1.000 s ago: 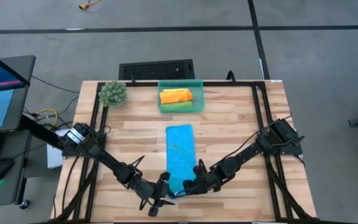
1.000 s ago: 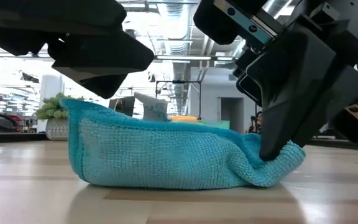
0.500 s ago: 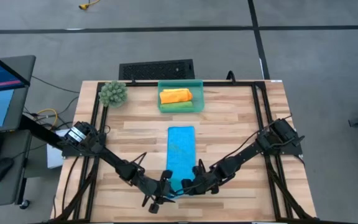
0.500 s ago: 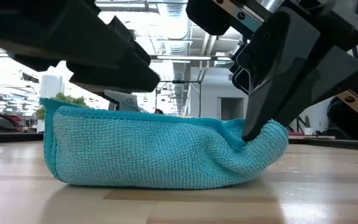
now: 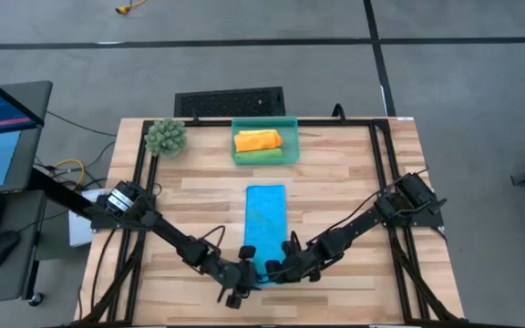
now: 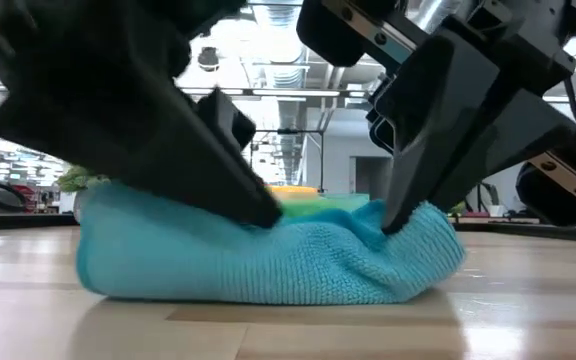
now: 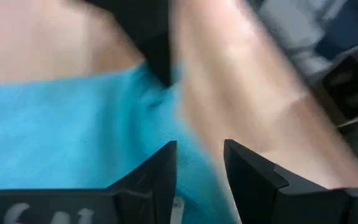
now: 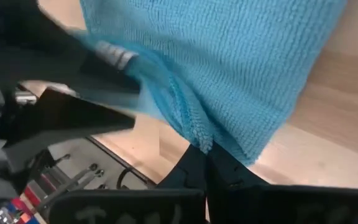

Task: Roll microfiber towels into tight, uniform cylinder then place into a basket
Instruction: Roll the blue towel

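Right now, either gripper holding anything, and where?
The right gripper is shut on the blue towel, pinching its near end. The left gripper is open over that same end, holding nothing.

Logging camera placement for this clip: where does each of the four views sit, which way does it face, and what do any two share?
High: above, straight down on the table; both arms, basket, blue towel.
Low: at tabletop height, level across; left gripper and right gripper on the towel's near end.
Left wrist: past open fingers onto the towel.
Right wrist: past shut fingers pinching the towel's edge.
Shared: every view shows the blue towel.
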Controlling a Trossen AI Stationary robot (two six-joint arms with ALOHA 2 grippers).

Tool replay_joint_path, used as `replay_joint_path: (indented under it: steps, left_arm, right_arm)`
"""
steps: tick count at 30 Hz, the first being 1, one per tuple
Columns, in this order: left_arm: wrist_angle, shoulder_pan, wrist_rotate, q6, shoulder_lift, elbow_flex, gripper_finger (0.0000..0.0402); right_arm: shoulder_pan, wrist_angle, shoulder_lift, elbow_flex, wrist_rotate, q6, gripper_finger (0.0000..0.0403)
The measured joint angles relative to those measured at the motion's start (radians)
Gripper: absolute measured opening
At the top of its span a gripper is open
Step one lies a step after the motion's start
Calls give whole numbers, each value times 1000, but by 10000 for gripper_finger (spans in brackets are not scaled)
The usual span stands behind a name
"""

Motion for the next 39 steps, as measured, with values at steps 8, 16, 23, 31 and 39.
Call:
replay_joint_path:
  steps: [8, 16, 23, 31, 39]
  left_arm:
    - [-43, 28, 15, -53, 45, 14, 125]
    - [-60, 28, 14, -67, 45, 15, 125]
    - [-62, 28, 14, -87, 45, 15, 125]
    - [-66, 28, 13, -97, 45, 14, 125]
    - [-68, 28, 13, -122, 46, 14, 125]
  right_arm:
    - [17, -36, 0, 0, 0, -66, 22]
    - [22, -60, 0, 0, 41, -218, 55]
    - [26, -67, -48, 0, 91, -343, 65]
    - [19, -63, -55, 0, 57, -366, 74]
    - [-4, -67, -55, 0, -4, -412, 144]
